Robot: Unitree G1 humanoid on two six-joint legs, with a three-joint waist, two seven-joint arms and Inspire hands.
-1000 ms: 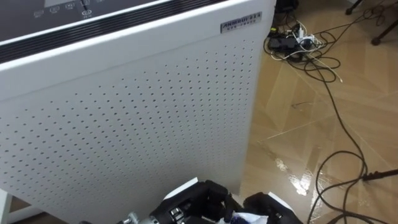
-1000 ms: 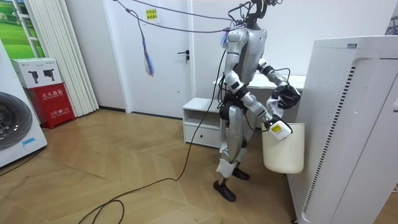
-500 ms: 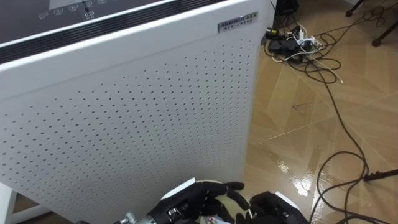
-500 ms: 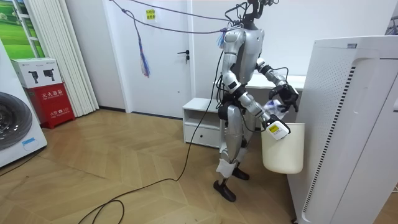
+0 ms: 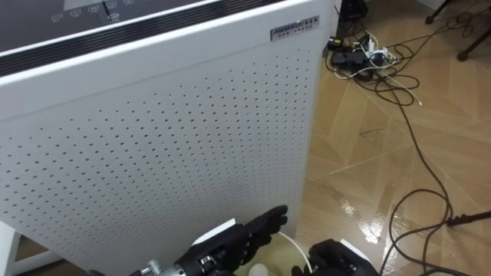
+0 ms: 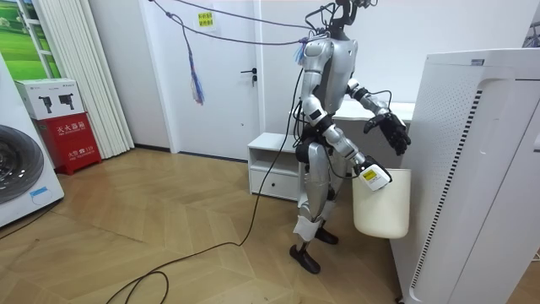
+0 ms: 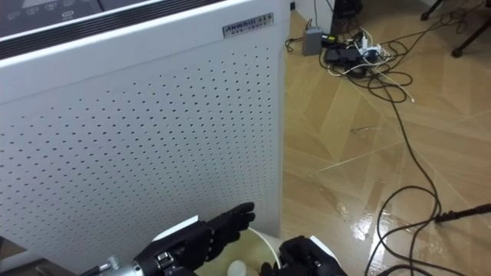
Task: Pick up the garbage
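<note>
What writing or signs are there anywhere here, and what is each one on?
Grey nameplate on the white perforated cabinet: too blurred to read.
Red box on the floor: white characters, too small to read.
Yellow sign on the door: too small.
Yellow tag on the robot's right hand: too small.

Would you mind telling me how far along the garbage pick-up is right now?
Done, it seems: a pale scrap lies inside the white bin. In hand: the right hand grips the bin's rim beside the air purifier, while the left hand hovers open and empty above it. Left: probably carrying the bin on; whether more garbage waits cannot be judged here.
</note>
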